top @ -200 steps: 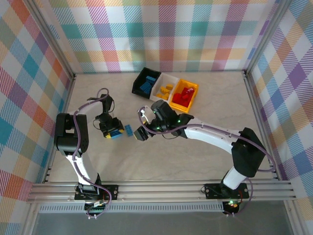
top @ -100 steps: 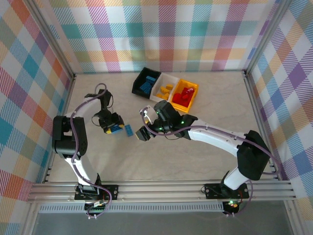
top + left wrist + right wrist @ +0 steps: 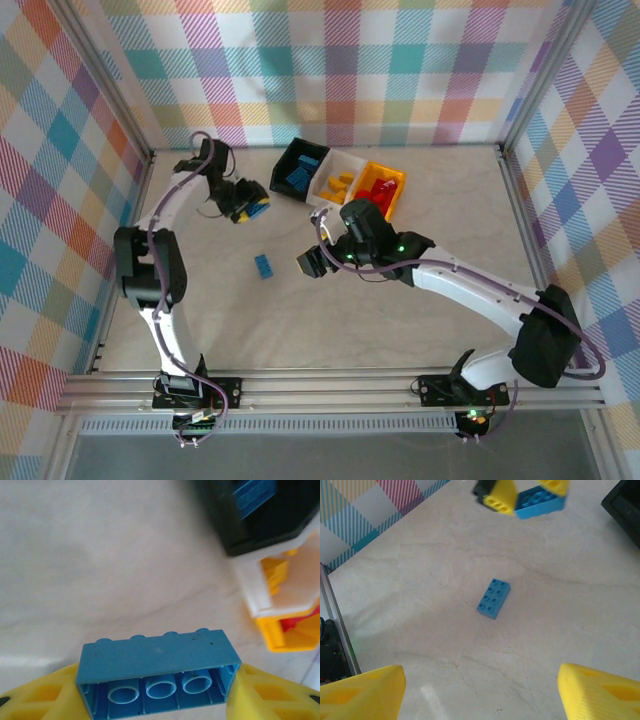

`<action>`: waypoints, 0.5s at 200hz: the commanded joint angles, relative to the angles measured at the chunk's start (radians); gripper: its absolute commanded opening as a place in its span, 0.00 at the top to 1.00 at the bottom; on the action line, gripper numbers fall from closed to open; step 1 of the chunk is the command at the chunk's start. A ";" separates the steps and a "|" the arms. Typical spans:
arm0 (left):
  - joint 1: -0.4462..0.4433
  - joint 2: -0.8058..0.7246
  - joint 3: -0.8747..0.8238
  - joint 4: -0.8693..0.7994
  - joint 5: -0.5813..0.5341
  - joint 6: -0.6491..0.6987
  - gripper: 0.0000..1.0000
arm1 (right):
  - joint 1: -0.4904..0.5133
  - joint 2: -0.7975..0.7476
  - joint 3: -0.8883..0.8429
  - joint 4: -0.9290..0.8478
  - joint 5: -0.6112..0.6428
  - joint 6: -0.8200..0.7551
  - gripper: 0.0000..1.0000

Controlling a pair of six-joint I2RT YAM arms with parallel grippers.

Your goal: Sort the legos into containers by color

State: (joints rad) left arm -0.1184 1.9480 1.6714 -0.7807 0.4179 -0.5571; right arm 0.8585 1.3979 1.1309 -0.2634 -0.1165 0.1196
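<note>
My left gripper point(image 3: 247, 205) is shut on a blue lego point(image 3: 157, 665), held end to end between its yellow fingers point(image 3: 45, 695) above the table, just left of the containers. The black bin point(image 3: 305, 147) holds blue bricks, the white bin point(image 3: 350, 157) yellow ones, the yellow-orange bin point(image 3: 385, 167) red ones. In the left wrist view the black bin point(image 3: 225, 530) lies ahead at upper right. A second blue lego point(image 3: 263, 266) lies flat, studs up, on the table. My right gripper point(image 3: 308, 265) hovers open just right of that lego point(image 3: 493, 598), nothing between its fingers.
The plaid walls close in the table on three sides, with metal rails along the left, right and near edges. The joined bins stand slanted at the back centre. The right arm's white links stretch across the table's right half.
The left gripper has carried its blue lego up off the middle of the table, back and to the right toward the black bin. The right gripper has drifted a little to the right.
</note>
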 commanded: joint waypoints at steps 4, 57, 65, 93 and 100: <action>-0.055 0.123 0.162 0.087 0.056 -0.080 0.43 | 0.001 -0.052 -0.018 -0.072 0.025 0.013 0.20; -0.117 0.395 0.507 0.166 0.064 -0.160 0.43 | -0.007 -0.135 -0.081 -0.129 0.049 0.053 0.20; -0.120 0.430 0.548 0.171 0.059 -0.172 0.43 | -0.009 -0.146 -0.092 -0.131 0.047 0.059 0.20; -0.131 0.558 0.729 0.155 0.054 -0.204 0.43 | -0.013 -0.170 -0.116 -0.142 0.048 0.064 0.20; -0.134 0.591 0.777 0.144 0.053 -0.208 0.43 | -0.016 -0.176 -0.120 -0.143 0.048 0.062 0.20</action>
State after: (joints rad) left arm -0.2420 2.4531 2.3093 -0.6319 0.4633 -0.7219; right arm 0.8536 1.2549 1.0260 -0.3809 -0.0776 0.1642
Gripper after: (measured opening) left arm 0.575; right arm 0.798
